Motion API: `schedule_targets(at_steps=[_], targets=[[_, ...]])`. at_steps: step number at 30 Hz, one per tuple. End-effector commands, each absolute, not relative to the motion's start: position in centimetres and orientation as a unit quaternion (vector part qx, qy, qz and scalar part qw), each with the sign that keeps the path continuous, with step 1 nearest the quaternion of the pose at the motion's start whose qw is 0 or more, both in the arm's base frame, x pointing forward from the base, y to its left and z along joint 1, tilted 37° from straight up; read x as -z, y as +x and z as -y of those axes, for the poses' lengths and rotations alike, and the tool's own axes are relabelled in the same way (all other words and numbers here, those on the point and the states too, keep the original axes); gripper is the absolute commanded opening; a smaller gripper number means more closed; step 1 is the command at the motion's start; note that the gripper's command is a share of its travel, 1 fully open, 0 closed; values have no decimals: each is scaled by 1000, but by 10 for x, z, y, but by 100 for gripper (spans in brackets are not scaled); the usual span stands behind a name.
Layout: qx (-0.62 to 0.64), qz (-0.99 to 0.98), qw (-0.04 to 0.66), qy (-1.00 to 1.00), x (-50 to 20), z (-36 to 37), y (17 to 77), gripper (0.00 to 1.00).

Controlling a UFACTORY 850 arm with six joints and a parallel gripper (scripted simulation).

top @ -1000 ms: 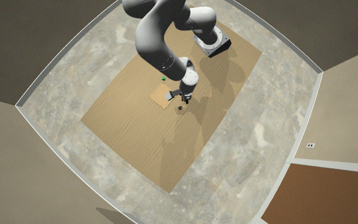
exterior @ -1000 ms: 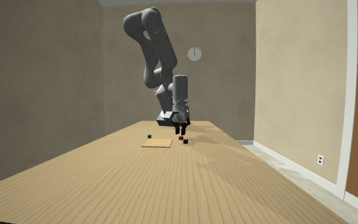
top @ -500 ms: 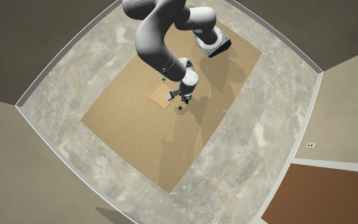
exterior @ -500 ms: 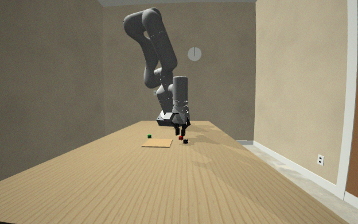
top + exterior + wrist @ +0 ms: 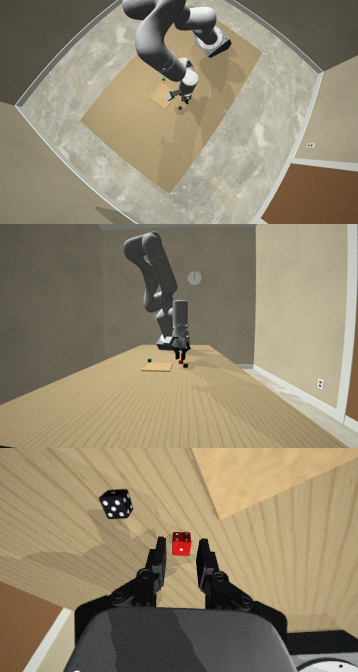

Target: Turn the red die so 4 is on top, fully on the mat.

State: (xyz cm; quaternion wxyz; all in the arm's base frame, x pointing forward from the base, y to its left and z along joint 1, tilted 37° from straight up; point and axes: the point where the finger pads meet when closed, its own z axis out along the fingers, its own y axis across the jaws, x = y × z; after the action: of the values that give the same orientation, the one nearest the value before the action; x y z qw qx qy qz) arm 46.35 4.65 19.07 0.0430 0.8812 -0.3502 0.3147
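The red die [image 5: 181,543] lies on the bare wooden table, just off the mat's corner; it also shows in the exterior view [image 5: 181,362]. One of its faces shows one pip. The tan mat [image 5: 157,366] lies flat to the left of the die, also seen from above [image 5: 162,96]. My gripper [image 5: 182,548] [image 5: 180,356] hangs a little above the red die, fingers apart and pointing down, with nothing between them. From above, the wrist [image 5: 186,100] hides the red die.
A black die [image 5: 116,503] lies on the table close to the red one, in front of it [image 5: 186,365]. A green die [image 5: 149,360] [image 5: 163,78] lies on the table behind the mat's far left corner. The arm's base [image 5: 212,43] stands at the far end.
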Motion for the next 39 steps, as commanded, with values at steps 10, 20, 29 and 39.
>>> schedule_targets(at_steps=[10, 20, 29, 39], targets=[[-315, 350, 43, 881, -191, -47, 464, 36], [-315, 350, 43, 881, -191, -47, 464, 36], [-315, 350, 43, 881, -186, -45, 467, 36], [-315, 350, 43, 881, -175, -41, 474, 36]])
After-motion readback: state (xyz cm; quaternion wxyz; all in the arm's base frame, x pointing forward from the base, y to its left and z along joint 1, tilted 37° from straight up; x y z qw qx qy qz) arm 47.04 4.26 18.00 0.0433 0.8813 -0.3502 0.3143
